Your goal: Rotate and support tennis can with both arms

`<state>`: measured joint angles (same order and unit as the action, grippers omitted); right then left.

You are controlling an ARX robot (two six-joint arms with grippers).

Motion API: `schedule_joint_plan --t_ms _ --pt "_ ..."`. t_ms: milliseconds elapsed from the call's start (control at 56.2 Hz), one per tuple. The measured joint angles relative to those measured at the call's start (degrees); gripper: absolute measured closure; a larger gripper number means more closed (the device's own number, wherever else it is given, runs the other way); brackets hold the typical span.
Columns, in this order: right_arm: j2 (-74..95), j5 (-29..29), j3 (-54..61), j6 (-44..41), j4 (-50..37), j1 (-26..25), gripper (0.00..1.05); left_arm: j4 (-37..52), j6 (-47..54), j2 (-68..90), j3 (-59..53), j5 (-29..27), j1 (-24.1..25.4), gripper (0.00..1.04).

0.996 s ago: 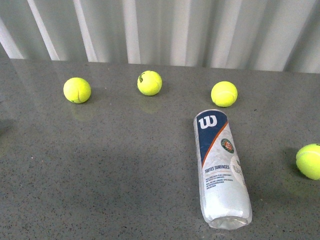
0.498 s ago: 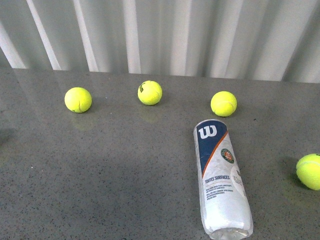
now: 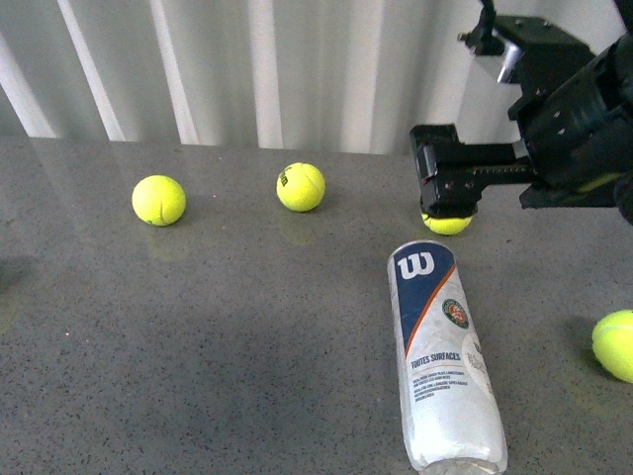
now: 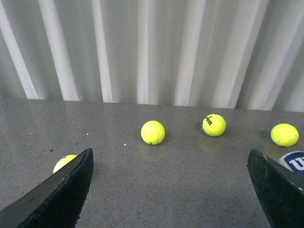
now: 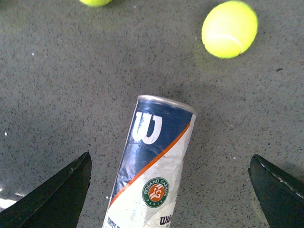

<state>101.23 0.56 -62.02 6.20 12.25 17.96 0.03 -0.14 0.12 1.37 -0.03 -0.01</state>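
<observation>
The fingers (image 5: pixel 57 199) of my right gripper (image 3: pixel 443 183) were spread wide and held nothing; in the right wrist view the tennis can (image 3: pixel 440 346) showed between them, its "W" end away from the camera, but neither finger touched it. The fingers (image 4: pixel 57 199) of my left gripper (image 4: pixel 170 159) were spread wide too, with only bare table (image 3: pixel 198 346) between them; the can's blue end was just at the edge of that view, well apart from both fingers.

In the front view the right arm (image 3: pixel 574 119) hung above the table beyond the can's far end, partly covering one ball (image 3: pixel 447 225); the left arm was not visible there. The can lay flat on its side, to the right of the middle, its clear end nearest to the robot; other balls (image 3: pixel 158 200) were lying around it, none touching it.

My judgement: nothing of the task was done yet. The approach, the hold from both sides, the rotation and the support were all left to do.
</observation>
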Motion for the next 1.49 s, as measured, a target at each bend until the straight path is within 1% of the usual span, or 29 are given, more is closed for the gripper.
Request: schedule_joint_plan --t_ms 302,551,747,907,1050,1156,1281,1352,1494 --pt "6.8 1.5 3.6 1.0 -2.0 0.2 0.07 0.0 0.0 0.0 0.0 0.0 0.0 0.07" --pt "11.6 -1.8 4.0 3.0 -7.0 2.0 0.07 0.0 0.0 0.0 0.0 0.0 0.0 0.07" --pt "14.2 -3.9 2.7 4.2 -8.6 3.4 0.07 0.0 0.0 0.0 0.0 0.0 0.0 0.07" --pt "15.8 -3.9 2.9 4.9 -9.9 3.7 0.07 0.0 0.0 0.0 0.0 0.0 0.0 0.07" --pt "15.9 -2.4 4.1 5.0 -10.9 3.6 0.07 0.0 0.0 0.0 0.0 0.0 0.0 0.07" --pt "15.9 -1.6 4.9 5.0 -11.8 3.1 0.30 0.0 0.0 0.0 0.0 0.0 0.0 0.07" --pt "15.9 -0.7 5.2 5.0 -12.5 2.8 0.51 0.0 0.0 0.0 0.0 0.0 0.0 0.07" --pt "15.9 -0.6 5.2 4.9 -12.5 2.8 0.60 0.0 0.0 0.0 0.0 0.0 0.0 0.07" --pt "15.4 0.0 5.2 4.7 -12.5 3.1 0.72 0.0 0.0 0.0 0.0 0.0 0.0 0.07"
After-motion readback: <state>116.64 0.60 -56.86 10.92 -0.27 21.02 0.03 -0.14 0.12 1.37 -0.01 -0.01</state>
